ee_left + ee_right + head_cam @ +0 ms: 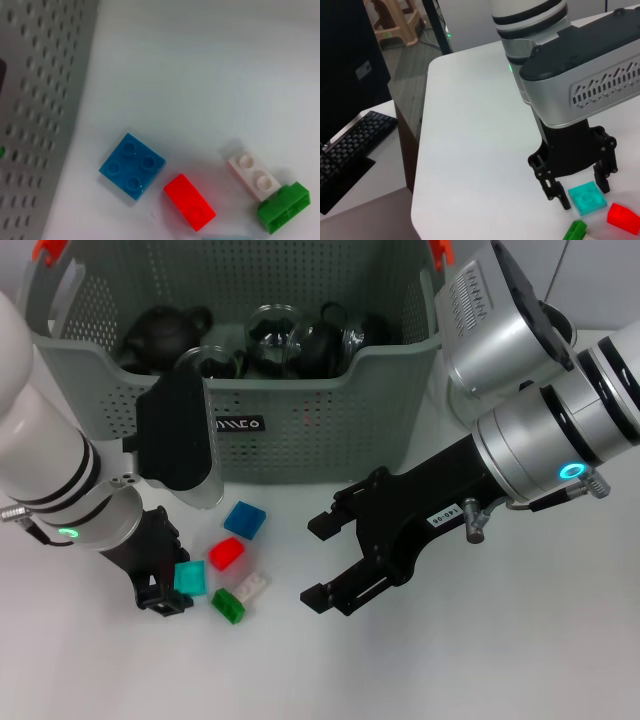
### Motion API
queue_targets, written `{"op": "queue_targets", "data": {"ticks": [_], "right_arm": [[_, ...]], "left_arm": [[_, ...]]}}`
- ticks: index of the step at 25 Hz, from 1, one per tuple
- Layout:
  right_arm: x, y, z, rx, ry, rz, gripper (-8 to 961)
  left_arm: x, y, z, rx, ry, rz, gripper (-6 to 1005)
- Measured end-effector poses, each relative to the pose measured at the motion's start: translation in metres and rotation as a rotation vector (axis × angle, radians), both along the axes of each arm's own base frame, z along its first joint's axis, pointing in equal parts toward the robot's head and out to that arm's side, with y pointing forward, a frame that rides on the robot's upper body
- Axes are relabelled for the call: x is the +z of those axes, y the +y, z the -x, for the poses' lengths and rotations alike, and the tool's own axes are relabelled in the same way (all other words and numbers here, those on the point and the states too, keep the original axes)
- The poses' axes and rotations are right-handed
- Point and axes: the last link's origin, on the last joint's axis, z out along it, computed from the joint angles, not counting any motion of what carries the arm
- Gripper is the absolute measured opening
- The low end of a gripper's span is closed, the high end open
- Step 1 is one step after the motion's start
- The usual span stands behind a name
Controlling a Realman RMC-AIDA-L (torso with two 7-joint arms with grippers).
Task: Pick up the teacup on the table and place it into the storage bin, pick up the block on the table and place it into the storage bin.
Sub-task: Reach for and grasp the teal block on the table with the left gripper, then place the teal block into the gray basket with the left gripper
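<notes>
Your left claw [172, 592] straddles the teal block [190, 578], fingers spread; your right claw [322, 562] hovers open over bare tabletop [480, 660] near the storage bin [300, 420].

The storage bin [300, 410] is cut off by the head view's far edge, so its back rim and the tops of its orange handle clips [48, 250] go unseen. The dark teaware inside it [270, 340] sits half behind the front wall (single pieces are hard to separate). The left arm's housing covers the bin's front left. The teal block [189, 578] is partly masked by the left gripper [165, 592]; in the left wrist view only a sliver of it shows at the picture's edge. The green block [576, 231] is clipped by the right wrist picture's edge.
</notes>
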Motion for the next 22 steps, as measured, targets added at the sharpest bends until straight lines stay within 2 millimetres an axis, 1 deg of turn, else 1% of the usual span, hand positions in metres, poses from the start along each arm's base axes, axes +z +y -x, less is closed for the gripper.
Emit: {"op": "queue_targets", "data": {"ticks": [1,9,13,15,18,19,21,22], "right_arm": [[0.000,0.000,0.000,0.000,0.000,0.000,886],[0.000,0.000,0.000,0.001,0.002,0.000,884],[0.000,0.000,0.001,0.009,0.007,0.001,882],[0.000,0.000,0.001,0.011,0.012,0.002,882],[0.002,0.000,0.000,0.008,0.014,0.004,881],[0.002,0.000,0.000,0.007,0.013,0.005,881],[0.004,-0.001,-0.001,0.006,0.011,0.011,881],[0.005,-0.002,-0.002,0.005,0.010,0.016,881]], "left_arm": [[0.000,0.000,0.000,-0.001,0.000,-0.001,666],[0.001,0.000,-0.005,-0.013,0.000,0.005,439],[0.011,-0.005,-0.014,-0.011,-0.022,0.014,417],[0.020,-0.008,-0.020,-0.002,-0.052,0.020,415],[0.041,-0.016,-0.027,0.037,-0.130,0.026,423],[0.041,-0.016,-0.027,0.037,-0.130,0.026,426],[0.068,-0.024,-0.034,0.079,-0.282,0.013,432],[0.072,-0.024,-0.034,0.081,-0.298,0.005,435]]}}
